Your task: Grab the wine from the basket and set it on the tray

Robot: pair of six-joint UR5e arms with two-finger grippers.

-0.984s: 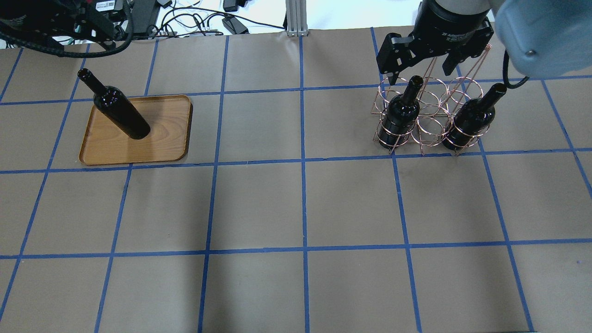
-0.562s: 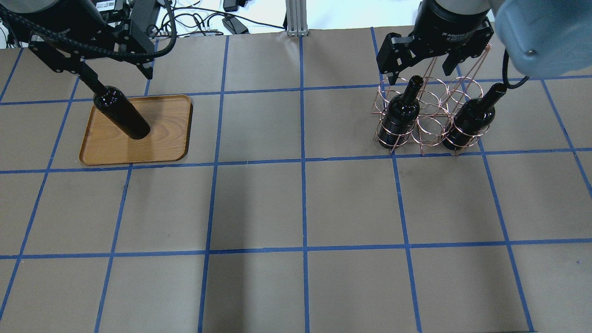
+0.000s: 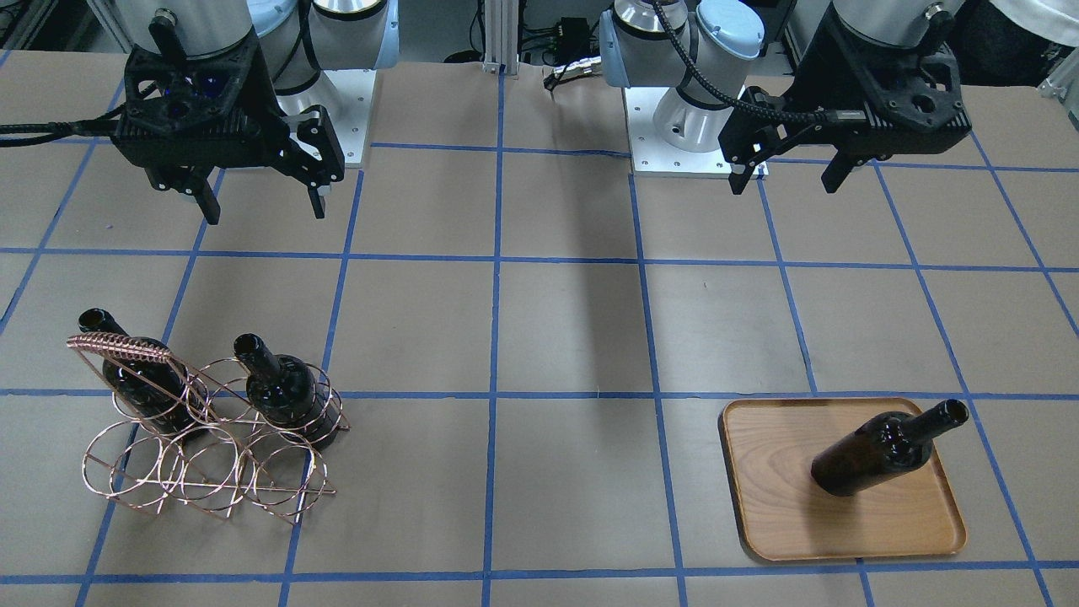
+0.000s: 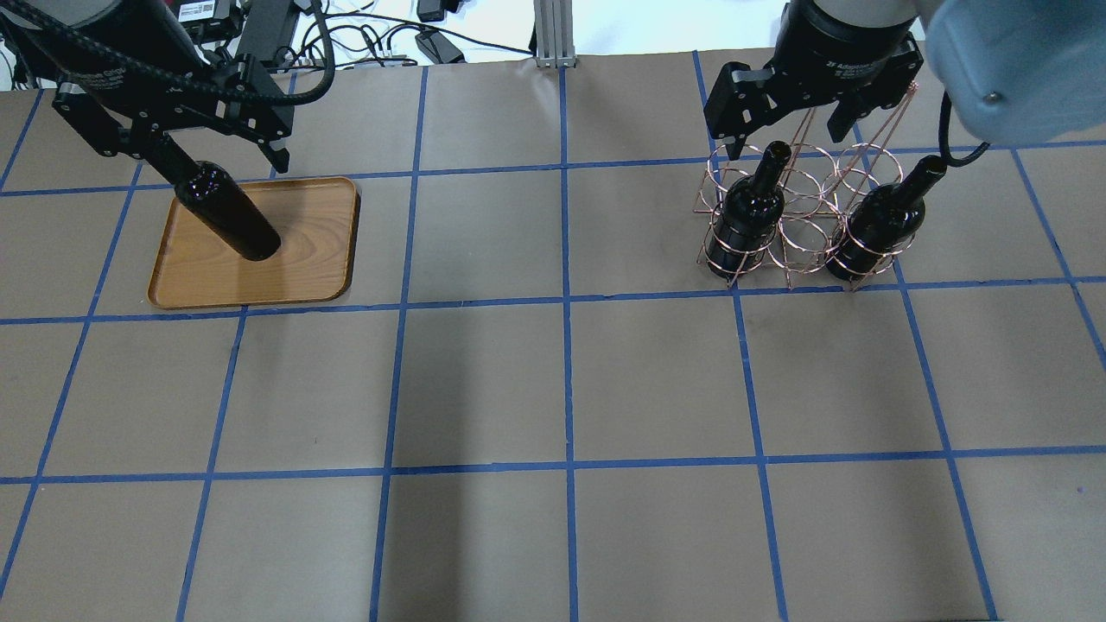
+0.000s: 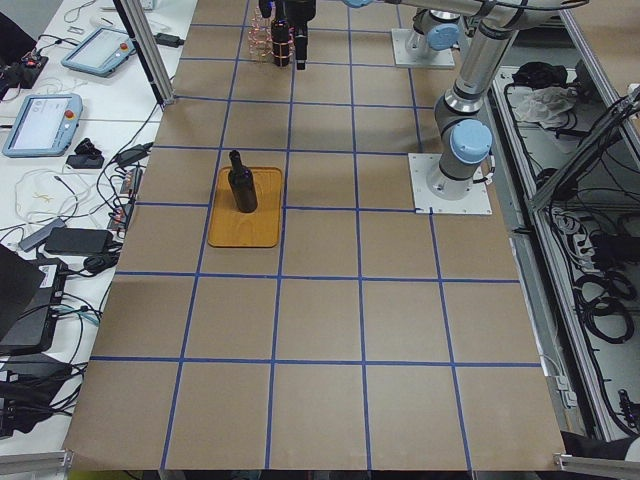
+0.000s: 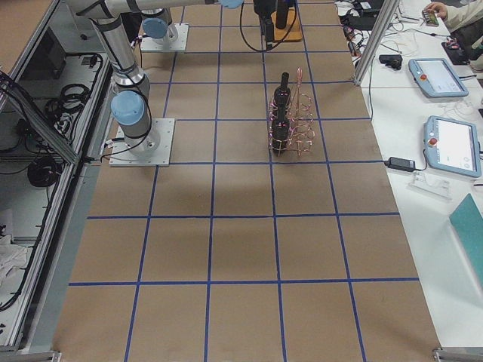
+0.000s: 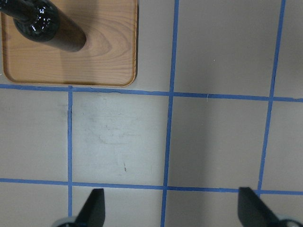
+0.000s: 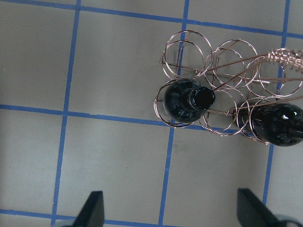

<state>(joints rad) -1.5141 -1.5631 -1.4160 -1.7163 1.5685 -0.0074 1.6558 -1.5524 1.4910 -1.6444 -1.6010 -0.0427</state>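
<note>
The wine (image 3: pixel 881 448) is standing upright near the middle of the tray (image 3: pixel 784 506), a flat, light-brown wood-grain rectangle with rounded corners and a low dark rim. The left gripper (image 3: pixel 786 177) is hanging above the table (image 3: pixel 573 337) on the robot's side of the tray, its jaws spread wide and gripping nothing. In its wrist view the glossy, near-black bottle is sitting in the upper left corner, well apart from the two dark fingertips (image 7: pixel 93 208) at the bottom edge. The basket (image 3: pixel 202 472), a copper-coloured rack of joined wire rings with a coil-wrapped handle bar (image 3: pixel 118 344), is resting on the brown paper at the table's other end. It is holding two more bottles (image 3: pixel 282 392) of the same slim-necked, unlabelled, uncapped shape, each one sitting in its own ring with one ring between them. The right gripper (image 3: pixel 265 206) is hovering above the table on the robot's side of the basket, likewise wide open and holding nothing. Seen from its wrist, both bottle mouths are lying ahead of the fingertips (image 8: pixel 93 210), clear of them. Blue tape lines (image 3: pixel 497 337) are dividing the paper into squares.
</note>
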